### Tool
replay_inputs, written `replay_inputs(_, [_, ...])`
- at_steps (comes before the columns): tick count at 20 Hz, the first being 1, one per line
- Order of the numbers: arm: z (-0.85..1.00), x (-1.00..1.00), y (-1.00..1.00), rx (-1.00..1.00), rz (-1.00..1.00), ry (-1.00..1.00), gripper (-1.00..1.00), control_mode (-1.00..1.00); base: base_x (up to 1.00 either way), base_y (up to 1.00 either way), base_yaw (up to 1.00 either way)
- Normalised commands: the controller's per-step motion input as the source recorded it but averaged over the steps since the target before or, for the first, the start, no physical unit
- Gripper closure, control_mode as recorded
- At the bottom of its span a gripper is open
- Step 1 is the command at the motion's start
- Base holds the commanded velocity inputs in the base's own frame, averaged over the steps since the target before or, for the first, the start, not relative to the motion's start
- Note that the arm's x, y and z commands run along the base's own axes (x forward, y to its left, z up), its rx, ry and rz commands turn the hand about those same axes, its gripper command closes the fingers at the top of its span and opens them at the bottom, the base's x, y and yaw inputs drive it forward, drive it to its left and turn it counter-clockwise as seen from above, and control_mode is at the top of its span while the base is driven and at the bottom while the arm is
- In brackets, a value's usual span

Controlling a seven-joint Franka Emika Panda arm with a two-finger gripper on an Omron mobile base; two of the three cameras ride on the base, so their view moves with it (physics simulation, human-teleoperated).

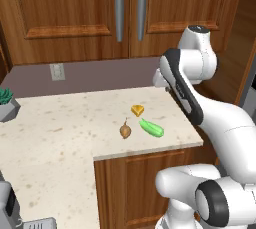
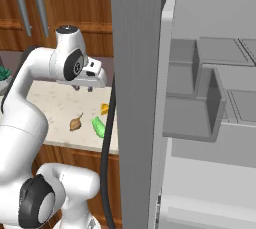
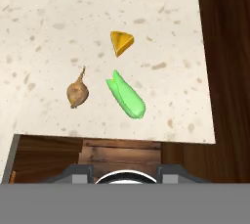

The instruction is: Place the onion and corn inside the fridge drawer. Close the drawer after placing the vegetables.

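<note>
Gripper [image 2: 82, 88]: hangs above counter, pointing down, well clear of veg; fingertips barely poke in at bottom of hand view, nothing between them, but can't tell if spread or closed.
Counter [image 1: 55, 133]: speckled beige top, wood cabinets below, near corner just under the hand.
Onion [image 3: 77, 92]: brown bulb lying on counter near front edge, thin stem tip pointing away from edge; just beside corn, not touching.
Corn [image 3: 126, 97]: green cob lying flat, angled, close to front edge, btwn onion and counter's end by the fridge.
Yellow wedge [image 3: 121, 42]: on counter just past corn's pale tip, farther from edge.
Fridge drawer [image 2: 192, 108]: pale grey box, pulled out into open fridge front, seen in right base view; well apart from veg.
Shelves [image 2: 220, 50]: flat grey, behind and above drawer.
Plant [image 1: 6, 104]: green in grey pot, far end of counter.
Back: wood cabinet doors w/ two metal handles [image 1: 130, 5].
</note>
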Motion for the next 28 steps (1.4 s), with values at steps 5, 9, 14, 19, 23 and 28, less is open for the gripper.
replay_inputs(5, [-0.56, -0.21, 0.27, -0.03, 0.03, 0.03, -1.0, -1.0, 0.0, 0.0, 0.0])
replay_inputs(9, [-0.87, -0.08, 0.02, -0.03, 0.07, 0.12, -1.0, -1.0, 0.0, 0.0, 0.0])
replay_inputs(14, [-0.75, 0.3, -0.01, -0.03, 0.15, 0.18, -1.0, -1.0, 0.0, 0.0, 0.0])
replay_inputs(19, [-0.83, 0.38, -0.13, 0.0, 0.17, 0.0, -1.0, -1.0, 0.0, 0.0, 0.0])
replay_inputs(23, [-0.48, 0.07, -0.02, -0.04, 0.11, -0.08, -1.0, -1.0, 0.0, 0.0, 0.0])
replay_inputs(28, [-0.18, 0.71, 0.0, 0.0, 0.0, 0.03, -1.0, -1.0, 0.0, 0.0, 0.0])
